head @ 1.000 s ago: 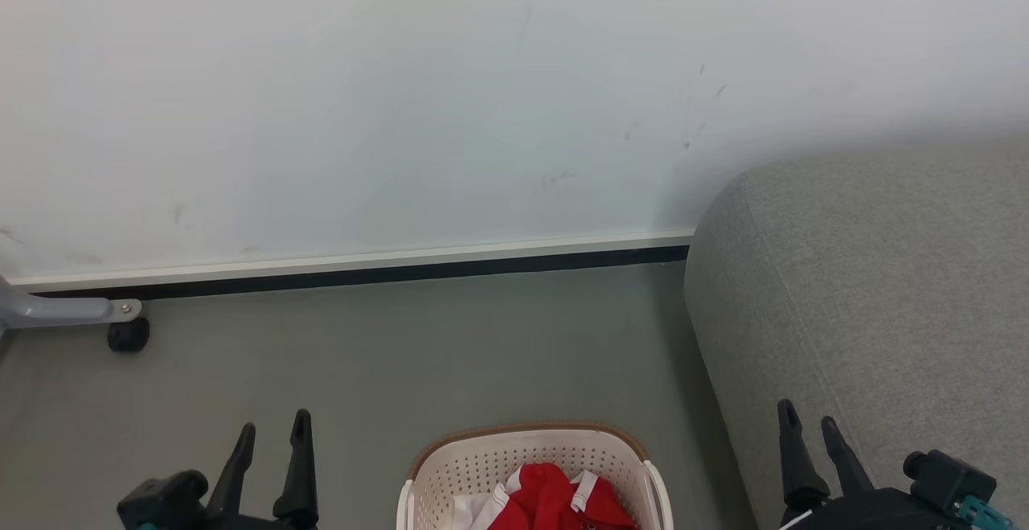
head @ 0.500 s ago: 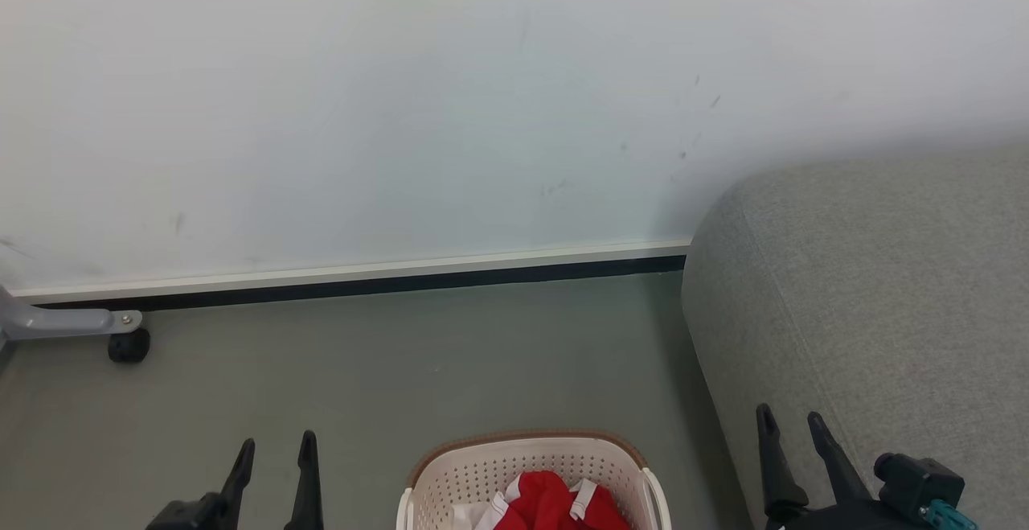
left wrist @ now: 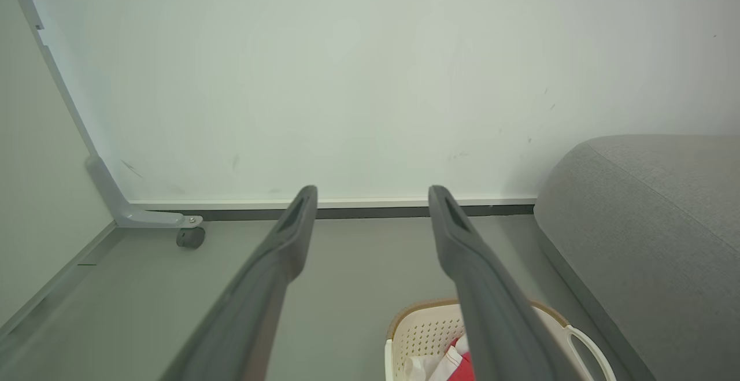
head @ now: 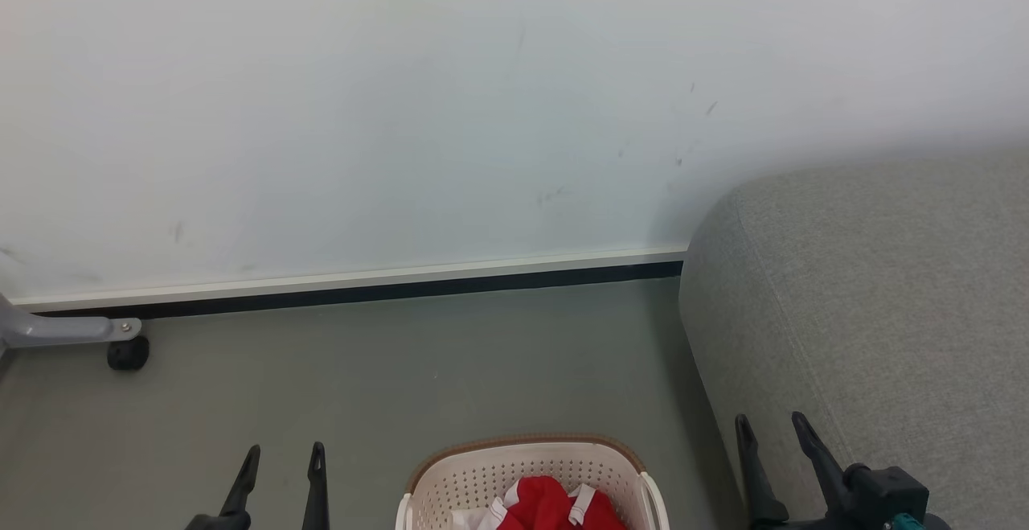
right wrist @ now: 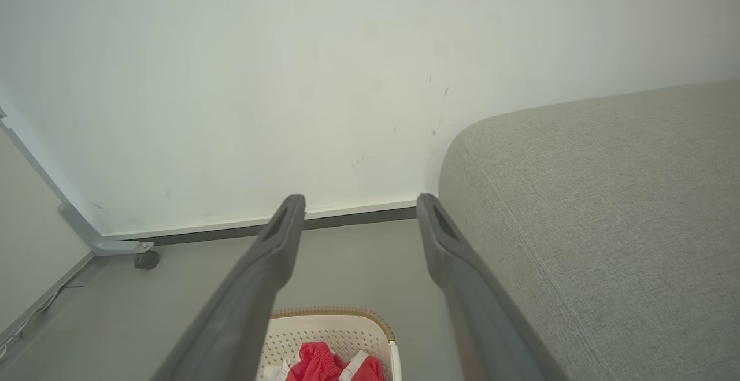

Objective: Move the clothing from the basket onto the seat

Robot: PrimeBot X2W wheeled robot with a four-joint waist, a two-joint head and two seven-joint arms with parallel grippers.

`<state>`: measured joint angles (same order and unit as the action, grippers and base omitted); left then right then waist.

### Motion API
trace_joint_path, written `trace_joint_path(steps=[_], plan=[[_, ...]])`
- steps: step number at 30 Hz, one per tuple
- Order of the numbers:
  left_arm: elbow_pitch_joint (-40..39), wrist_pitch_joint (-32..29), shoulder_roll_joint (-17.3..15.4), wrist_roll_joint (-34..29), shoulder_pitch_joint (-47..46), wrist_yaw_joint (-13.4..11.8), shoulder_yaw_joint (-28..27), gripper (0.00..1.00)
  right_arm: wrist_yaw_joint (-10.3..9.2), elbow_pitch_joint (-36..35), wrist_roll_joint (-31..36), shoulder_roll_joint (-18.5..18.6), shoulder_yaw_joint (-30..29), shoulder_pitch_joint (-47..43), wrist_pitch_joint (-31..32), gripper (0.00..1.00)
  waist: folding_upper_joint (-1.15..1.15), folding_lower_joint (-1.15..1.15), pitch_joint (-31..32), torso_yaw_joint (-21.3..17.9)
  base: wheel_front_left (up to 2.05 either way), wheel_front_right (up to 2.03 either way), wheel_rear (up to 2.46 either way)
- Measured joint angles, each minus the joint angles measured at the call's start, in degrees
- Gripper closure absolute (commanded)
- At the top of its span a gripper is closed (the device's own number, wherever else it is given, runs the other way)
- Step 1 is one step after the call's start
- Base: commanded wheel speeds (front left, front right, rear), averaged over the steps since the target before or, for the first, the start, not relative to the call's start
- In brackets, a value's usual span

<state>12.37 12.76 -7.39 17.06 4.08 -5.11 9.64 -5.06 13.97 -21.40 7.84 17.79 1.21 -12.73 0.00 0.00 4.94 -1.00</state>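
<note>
The cream basket (head: pixel 482 466) with a brown rim stands on the floor at the bottom middle of the head view, and red clothing (head: pixel 547 506) with white trim lies bunched inside it. The grey seat (head: pixel 868 305) rises at the right. My left gripper (head: pixel 285 458) hangs open to the left of the basket, holding nothing. Over the seat's near edge, right of the basket, my right gripper (head: pixel 772 425) is open and empty too. The wrist views show the basket (left wrist: pixel 422 335) (right wrist: pixel 324 326), the clothing (left wrist: pixel 457 361) (right wrist: pixel 318 361) and the seat (left wrist: pixel 653 219) (right wrist: pixel 601 207) past each gripper (left wrist: pixel 373 193) (right wrist: pixel 358 202).
A white wall (head: pixel 402 112) with a dark skirting strip closes off the back. A grey metal leg on a black caster (head: pixel 129 351) stands at the far left. Grey floor (head: pixel 402 369) stretches between the wall, the basket and the seat.
The head camera has tilted up a little, so the whole scene sits lower. Both grippers have dropped lower in the picture, and the right one has shifted left. Both stay open.
</note>
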Motion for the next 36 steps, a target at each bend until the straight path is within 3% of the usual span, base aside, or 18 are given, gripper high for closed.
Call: trace_joint_path(steps=[11,36], plan=[[0.51,1.56,0.02,-4.59,0.92,-0.43,0.53,0.0,-0.56,-0.31,5.48,0.49,1.82,-0.32,-1.56,0.0,0.0,0.0,0.27,-0.12,0.0,0.0,0.0],[1.34,1.56,0.15,-4.61,1.01,0.11,0.18,0.0,-0.56,-0.68,5.75,0.44,1.19,-0.84,-1.57,0.0,0.0,0.0,-0.53,-0.22,0.0,0.0,0.0]])
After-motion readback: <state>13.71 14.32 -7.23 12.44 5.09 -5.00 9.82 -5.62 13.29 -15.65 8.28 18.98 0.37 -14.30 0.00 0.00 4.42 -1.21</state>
